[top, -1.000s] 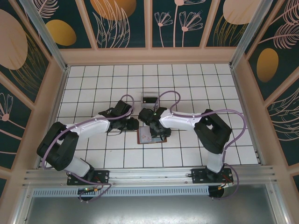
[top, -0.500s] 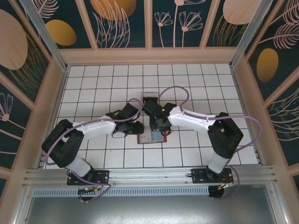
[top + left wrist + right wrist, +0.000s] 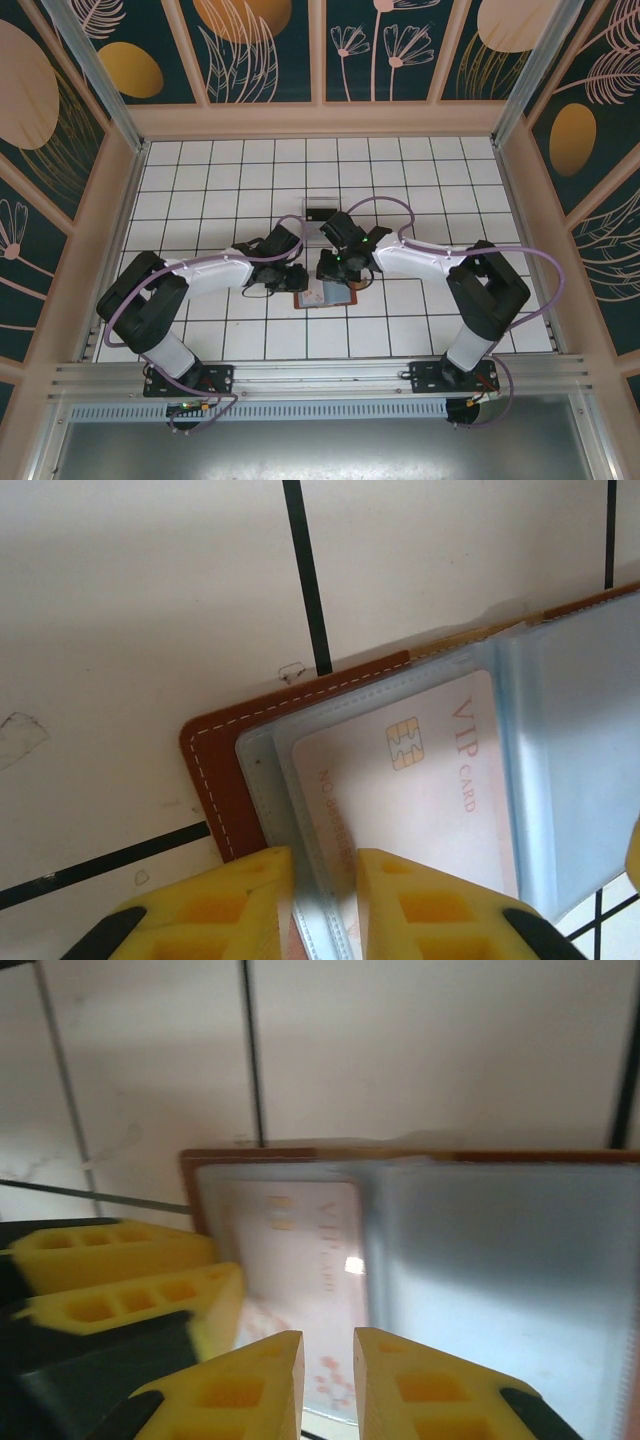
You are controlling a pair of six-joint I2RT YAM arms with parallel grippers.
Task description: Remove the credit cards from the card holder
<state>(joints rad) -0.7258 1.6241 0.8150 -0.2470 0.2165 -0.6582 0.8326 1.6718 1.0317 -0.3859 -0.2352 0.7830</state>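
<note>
Left tool (image 3: 325, 905): its yellow fingers sit at the bottom edge of the left wrist frame, close together with a narrow gap between them. The clear sleeve edge of the card holder (image 3: 215, 780) runs into that gap. Whether it is pinched cannot be told.

Right tool (image 3: 328, 1375): it sits bottom centre of its own frame, with the same narrow gap, above the sleeve. Whether it grips cannot be told.

The card holder lies open and flat on the counter (image 3: 150, 590), grey-blue inside up. In the overhead frame it is at the centre, long axis left to right. The left tool is at its left end and the right tool over its upper edge.

A pale pink credit card (image 3: 420, 810) sits in the left pocket, chip and "VIP CARD" face up. Its long axis runs top to bottom in the left wrist frame, just beyond the left tool.

Higher in the overhead frame, a clear stand (image 3: 320, 211) stands apart from the card holder.
</note>
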